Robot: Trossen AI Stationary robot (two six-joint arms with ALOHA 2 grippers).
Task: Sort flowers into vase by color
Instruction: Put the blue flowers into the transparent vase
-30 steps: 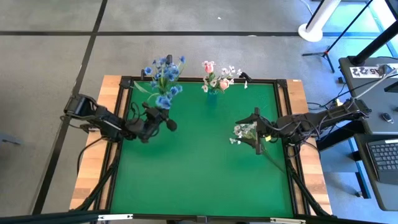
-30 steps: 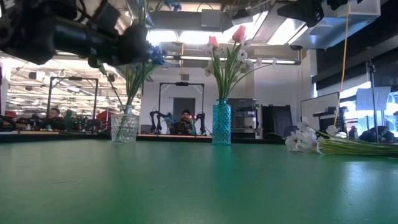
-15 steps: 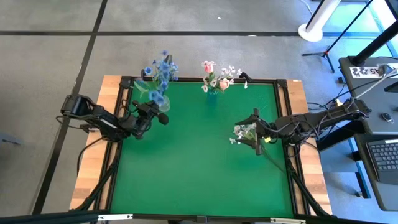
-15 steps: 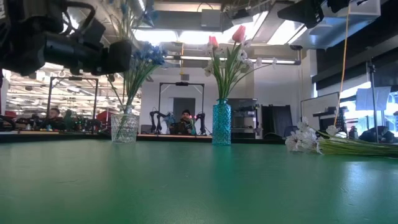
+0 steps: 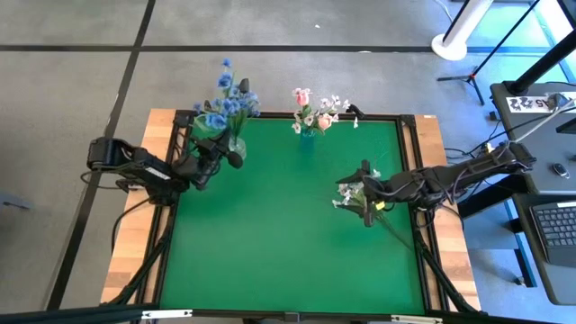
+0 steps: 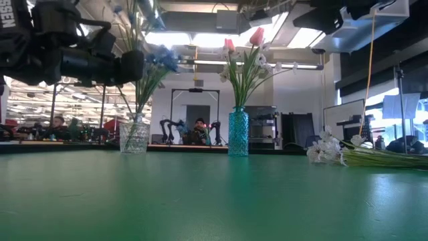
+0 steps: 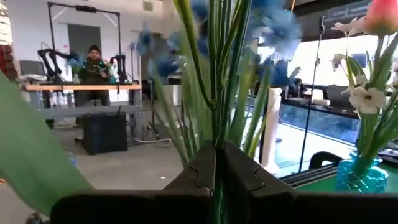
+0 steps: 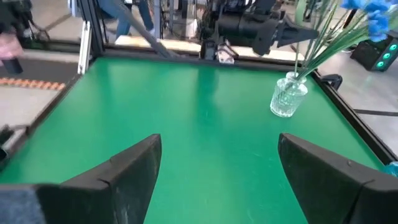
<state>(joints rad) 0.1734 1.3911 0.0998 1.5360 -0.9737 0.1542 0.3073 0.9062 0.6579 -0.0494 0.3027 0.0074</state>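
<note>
My left gripper (image 5: 230, 158) is at the table's far left, shut on a blue flower's green stem beside the clear glass vase (image 6: 134, 137), which holds several blue flowers (image 5: 225, 103). The held stem stands among them; whether its foot is in the vase is hidden. My right gripper (image 5: 365, 193) is open at the right, high over a spray of white blossoms (image 5: 349, 191) that lies flat on the green mat. The spray also shows in the low view (image 6: 328, 152). A teal vase (image 6: 238, 132) at the far middle holds pink tulips and white blossoms. My left gripper pinches one green stem (image 7: 217, 134) between its two fingers, well below the blue head. The fingers come about level from the table's left side and lie across the stem. The stem stands nearly upright, its blue blossoms above the fingers among the other blue flowers.
A black frame (image 5: 270, 115) borders the green mat, with wooden strips outside it. The mat's middle and near half (image 5: 279, 243) are bare. People and equipment stand in the room beyond the far edge.
My left gripper has carried the blue flower toward the table's far left corner, up to the clear vase. The flower's head has joined the bunch above the vase and the stem has come more upright. My right gripper has stayed nearly still over the white spray.
</note>
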